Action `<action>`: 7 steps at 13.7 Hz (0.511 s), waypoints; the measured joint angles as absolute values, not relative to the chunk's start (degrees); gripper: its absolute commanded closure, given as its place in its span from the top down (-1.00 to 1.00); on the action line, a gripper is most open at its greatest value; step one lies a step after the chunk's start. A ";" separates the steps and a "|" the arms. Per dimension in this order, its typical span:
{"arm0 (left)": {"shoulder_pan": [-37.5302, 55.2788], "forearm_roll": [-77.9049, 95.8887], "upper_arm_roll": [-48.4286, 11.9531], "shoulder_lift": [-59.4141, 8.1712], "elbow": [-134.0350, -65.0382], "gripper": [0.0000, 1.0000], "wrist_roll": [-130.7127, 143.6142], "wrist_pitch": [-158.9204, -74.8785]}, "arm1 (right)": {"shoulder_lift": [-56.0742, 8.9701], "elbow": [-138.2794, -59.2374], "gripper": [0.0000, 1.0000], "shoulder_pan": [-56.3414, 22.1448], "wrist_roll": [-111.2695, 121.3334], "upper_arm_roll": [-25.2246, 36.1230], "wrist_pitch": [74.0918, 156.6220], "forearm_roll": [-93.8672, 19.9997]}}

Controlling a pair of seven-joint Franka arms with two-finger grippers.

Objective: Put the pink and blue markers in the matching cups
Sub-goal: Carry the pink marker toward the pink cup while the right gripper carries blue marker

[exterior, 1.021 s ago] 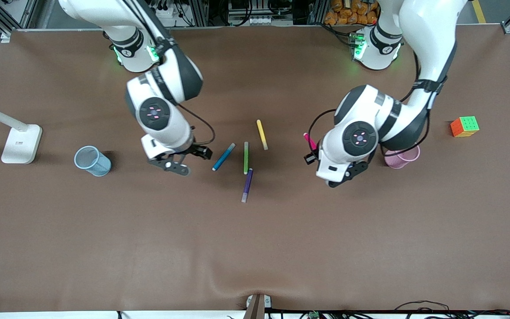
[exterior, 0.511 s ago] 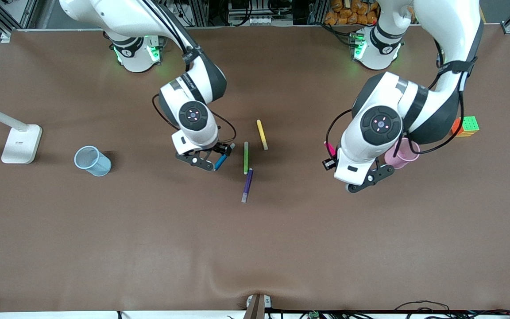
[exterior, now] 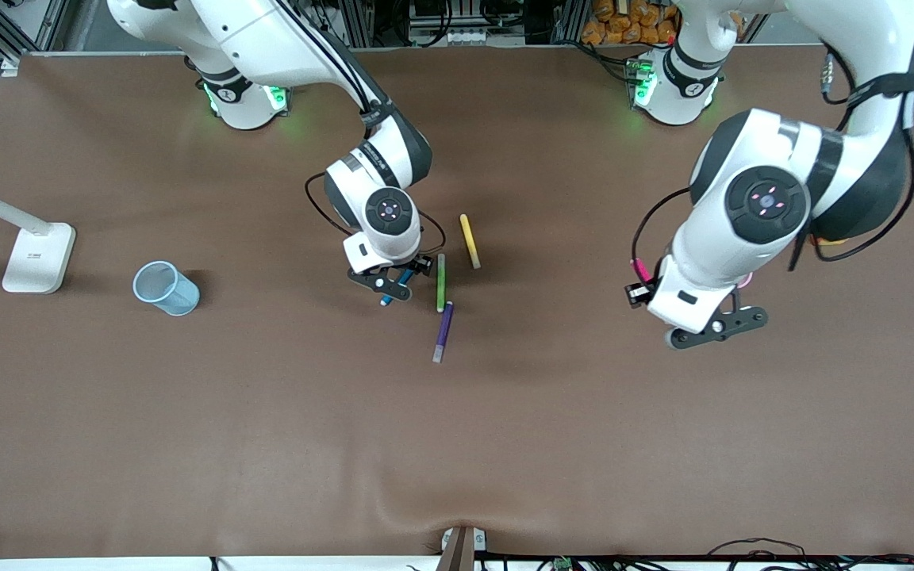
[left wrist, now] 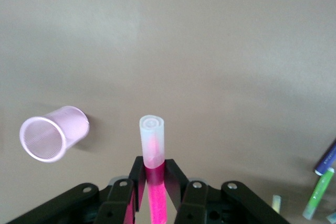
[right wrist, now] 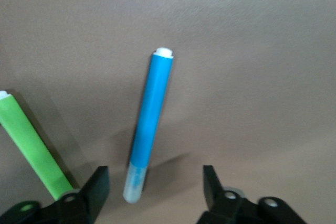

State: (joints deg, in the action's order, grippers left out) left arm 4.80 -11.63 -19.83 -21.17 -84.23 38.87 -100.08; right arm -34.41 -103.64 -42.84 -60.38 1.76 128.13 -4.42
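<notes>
My right gripper (exterior: pixel 394 284) is open and low over the blue marker (exterior: pixel 405 277), which lies flat on the table. In the right wrist view the blue marker (right wrist: pixel 150 114) runs out between the spread fingers (right wrist: pixel 98 182), its greyish cap nearest them. My left gripper (exterior: pixel 636 291) is shut on the pink marker (exterior: pixel 639 270) and holds it up in the air. In the left wrist view the pink marker (left wrist: pixel 153 145) points cap-first out of the gripper (left wrist: pixel 153 165), with the pink cup (left wrist: pixel 53 139) on the table beside it. In the front view the left arm hides most of the pink cup (exterior: pixel 746 279). The blue cup (exterior: pixel 165 288) stands toward the right arm's end.
A green marker (exterior: pixel 441 281), a purple marker (exterior: pixel 443 331) and a yellow marker (exterior: pixel 469 240) lie close to the blue one. The green marker (right wrist: pixel 32 148) shows beside the right gripper. A white lamp base (exterior: pixel 38 258) stands at the right arm's end of the table.
My right gripper moved over the blue marker and came down around it. My left gripper carried the pink marker toward the left arm's end, and the arm now covers the pink cup and the cube.
</notes>
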 measured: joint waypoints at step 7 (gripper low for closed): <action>3.79 -20.99 -19.85 -17.64 -84.18 -1.00 35.74 -98.77 | -35.91 -103.55 0.26 -43.64 -62.54 1.87 130.59 -4.43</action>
